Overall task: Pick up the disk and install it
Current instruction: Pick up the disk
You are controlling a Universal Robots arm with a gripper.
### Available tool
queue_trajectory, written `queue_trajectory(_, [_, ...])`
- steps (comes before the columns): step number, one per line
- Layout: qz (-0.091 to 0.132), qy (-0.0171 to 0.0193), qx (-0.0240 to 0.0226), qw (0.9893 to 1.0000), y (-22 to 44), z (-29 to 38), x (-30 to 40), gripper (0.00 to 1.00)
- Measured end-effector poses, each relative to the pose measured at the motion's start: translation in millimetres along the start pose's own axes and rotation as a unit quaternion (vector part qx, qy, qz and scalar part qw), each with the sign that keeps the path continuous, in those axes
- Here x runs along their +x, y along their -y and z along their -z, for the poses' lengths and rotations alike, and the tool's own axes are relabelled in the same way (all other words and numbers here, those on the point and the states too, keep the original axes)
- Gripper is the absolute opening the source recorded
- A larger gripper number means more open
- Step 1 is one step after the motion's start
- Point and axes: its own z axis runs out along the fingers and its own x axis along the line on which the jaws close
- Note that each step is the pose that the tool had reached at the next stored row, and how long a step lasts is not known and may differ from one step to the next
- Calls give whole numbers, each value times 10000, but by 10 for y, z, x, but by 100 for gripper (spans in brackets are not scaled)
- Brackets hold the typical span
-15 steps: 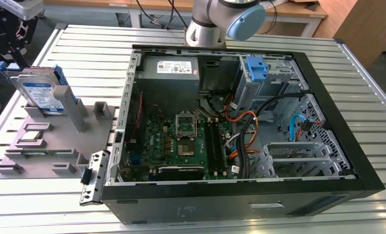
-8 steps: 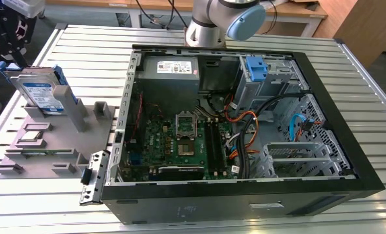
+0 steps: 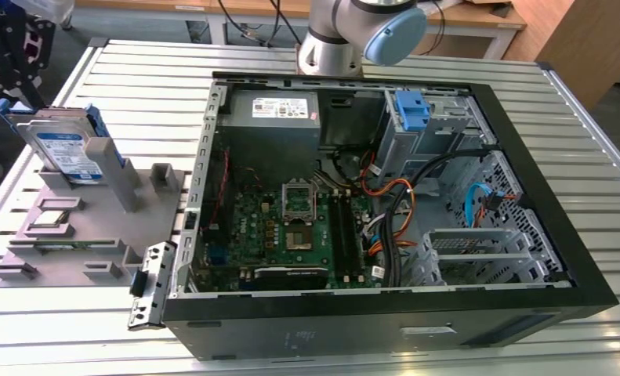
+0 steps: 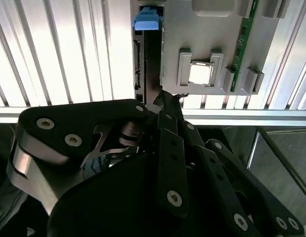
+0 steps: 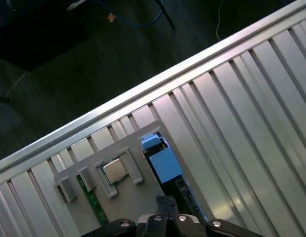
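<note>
The disk [image 3: 67, 149], silver with a blue-and-white label and a blue bracket, stands upright in a slot of the grey parts holder [image 3: 132, 200] at the exterior view's left. My black gripper [image 3: 25, 82] hangs just above the disk's upper end. In the second wrist view the disk [image 4: 145, 59] appears edge-on with its blue tab, and the gripper [image 4: 165, 98] sits over its near end. In the first wrist view the blue bracket [image 5: 163, 160] lies just past the gripper [image 5: 165, 203], whose fingers look pressed together with nothing between them.
An open black computer case [image 3: 560, 235] lies on the slatted metal table [image 3: 603, 117], with a motherboard [image 3: 299, 227], a grey power supply [image 3: 273, 110] and a blue drive bracket [image 3: 409, 110] inside. The holder also carries a processor chip [image 4: 200, 74] and a green memory stick [image 4: 242, 44].
</note>
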Motion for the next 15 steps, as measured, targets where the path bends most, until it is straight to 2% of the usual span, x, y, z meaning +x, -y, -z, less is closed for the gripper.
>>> queue_trajectory(4, [321,-12,4,9995,0,-2,0,11])
queue_trajectory(9, [674,-10,1,9977,-1,-2,-1,11])
queue_trajectory(10, [723,3,-5,9974,-1,-1,-1,11])
queue_trajectory(13, [842,88,-42,9964,0,-2,0,11])
queue_trajectory(15, [873,106,-51,9961,0,-2,-1,11])
